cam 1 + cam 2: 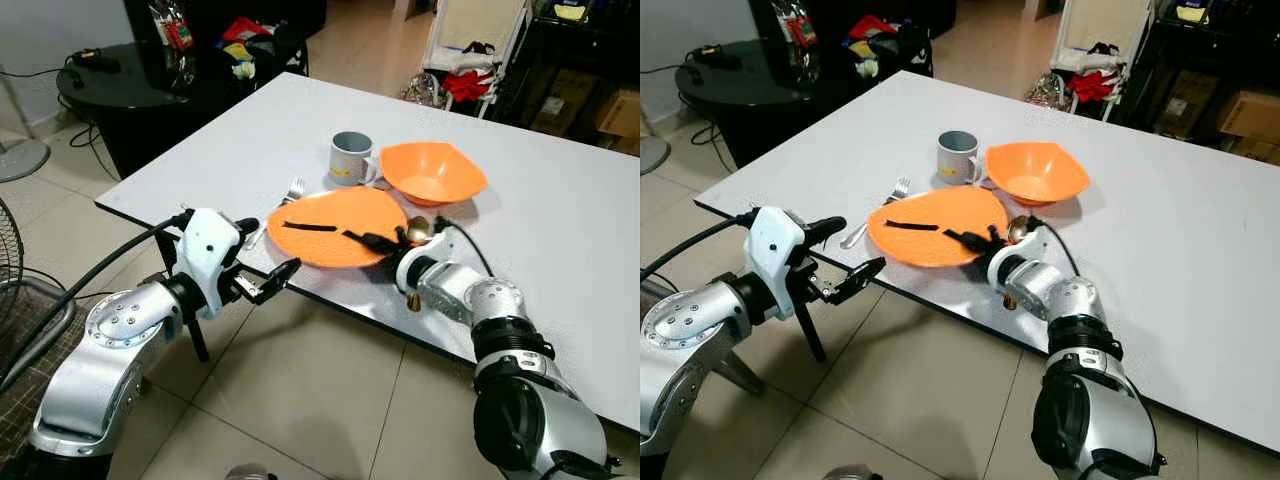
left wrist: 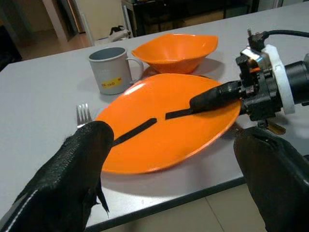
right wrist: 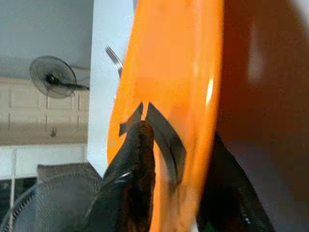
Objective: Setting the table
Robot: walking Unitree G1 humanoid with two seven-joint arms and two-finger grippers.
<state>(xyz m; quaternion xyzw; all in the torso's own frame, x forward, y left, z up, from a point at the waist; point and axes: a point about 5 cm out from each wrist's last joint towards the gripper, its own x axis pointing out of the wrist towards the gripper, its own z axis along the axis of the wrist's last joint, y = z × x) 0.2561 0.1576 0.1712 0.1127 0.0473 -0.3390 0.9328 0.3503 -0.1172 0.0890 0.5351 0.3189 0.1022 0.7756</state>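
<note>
At the lower left of the head view I see my left end effector [image 1: 268,284] hanging off the near edge of the white counter [image 1: 560,230], over the tiled floor [image 1: 330,390]. Its two black fingers [image 2: 82,164] stand apart with nothing between them, aimed at the plate from just short of the counter edge.

A little right of that, near the middle of the frame, a fork [image 1: 283,200] lies on the counter with its tines just beside the far left rim of the orange plate [image 1: 335,228]. The plate sits at the near edge of the counter. Two thin black strips [image 2: 140,129] lie on its face.

Above the plate, toward the upper middle, a grey mug [image 1: 350,158] stands upright, handle turned to the right, close to the orange bowl [image 1: 432,172], which stands just behind the plate's right side.

At the right side of the plate, my right end effector [image 1: 385,243] is clamped on the plate rim: one black finger [image 3: 133,164] lies on top of the plate, the other under it. A gold-coloured spoon [image 1: 417,230] rests just beside that wrist, between plate and bowl.
</note>
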